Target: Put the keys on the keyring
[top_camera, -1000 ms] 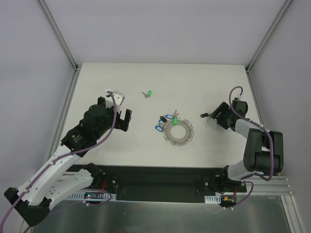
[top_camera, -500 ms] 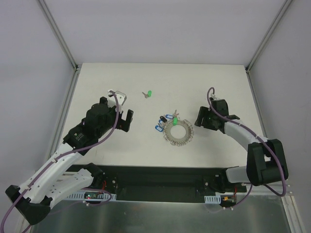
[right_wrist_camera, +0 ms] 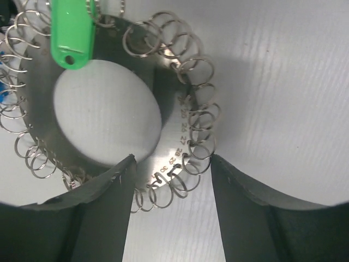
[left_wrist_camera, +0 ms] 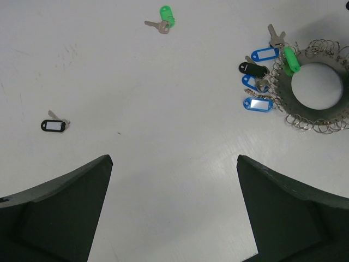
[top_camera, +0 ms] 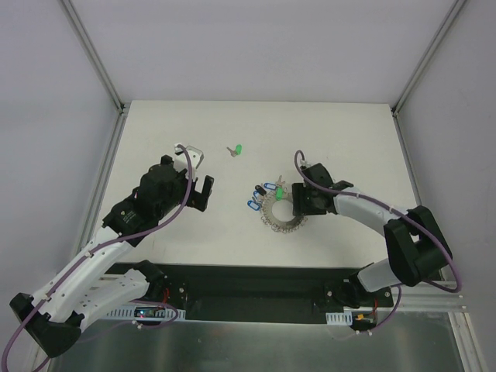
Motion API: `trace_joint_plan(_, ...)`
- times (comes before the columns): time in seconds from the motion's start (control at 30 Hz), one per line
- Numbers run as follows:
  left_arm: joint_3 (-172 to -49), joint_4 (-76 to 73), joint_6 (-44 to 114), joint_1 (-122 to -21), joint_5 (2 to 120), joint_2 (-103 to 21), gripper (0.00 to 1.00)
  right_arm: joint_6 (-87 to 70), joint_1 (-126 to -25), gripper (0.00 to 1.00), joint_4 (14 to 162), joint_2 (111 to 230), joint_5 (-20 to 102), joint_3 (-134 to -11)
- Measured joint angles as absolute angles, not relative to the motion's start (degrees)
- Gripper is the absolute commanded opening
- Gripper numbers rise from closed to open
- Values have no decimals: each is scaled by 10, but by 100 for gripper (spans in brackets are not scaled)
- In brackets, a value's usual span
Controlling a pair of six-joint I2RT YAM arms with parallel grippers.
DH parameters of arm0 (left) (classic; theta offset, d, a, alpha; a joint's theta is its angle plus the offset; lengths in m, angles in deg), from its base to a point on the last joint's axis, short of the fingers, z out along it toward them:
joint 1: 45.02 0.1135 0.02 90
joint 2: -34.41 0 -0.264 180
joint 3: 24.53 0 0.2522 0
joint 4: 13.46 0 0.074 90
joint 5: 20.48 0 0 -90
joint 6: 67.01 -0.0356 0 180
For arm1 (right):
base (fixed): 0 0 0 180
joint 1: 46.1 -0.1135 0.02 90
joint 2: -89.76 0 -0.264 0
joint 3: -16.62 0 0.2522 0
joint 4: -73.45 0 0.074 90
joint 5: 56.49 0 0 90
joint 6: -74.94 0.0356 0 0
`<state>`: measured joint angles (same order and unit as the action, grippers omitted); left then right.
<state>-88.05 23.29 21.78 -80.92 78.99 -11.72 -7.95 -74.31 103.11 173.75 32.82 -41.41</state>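
Right tool [right_wrist_camera: 172,159] spread apart, poised over the right rim of the keyring [top_camera: 273,220], flat on the counter [top_camera: 349,132]. Left tool [left_wrist_camera: 172,164] spread too, gripping nothing. Blue, black and green keys [left_wrist_camera: 259,82] clustered at the keyring's left edge; lone black key [left_wrist_camera: 54,125] further left; lone green key [top_camera: 236,149] farthest back.

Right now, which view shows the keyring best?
Right wrist: the keyring fills the frame, numbers and loops clear. Left wrist shows it small, top right; from the top, the right gripper hides its edge.
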Motion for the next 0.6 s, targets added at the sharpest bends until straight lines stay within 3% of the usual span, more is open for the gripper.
trace_joint_plan(0.27, -880, 234, 218, -809, 790, -126, 99, -78, -853, 56, 1086, 1737, 235, -474)
trace_joint_plan(0.6, -880, 234, 218, -809, 790, -129, 98, -26, -933, 51, 1060, 1795, 222, -516)
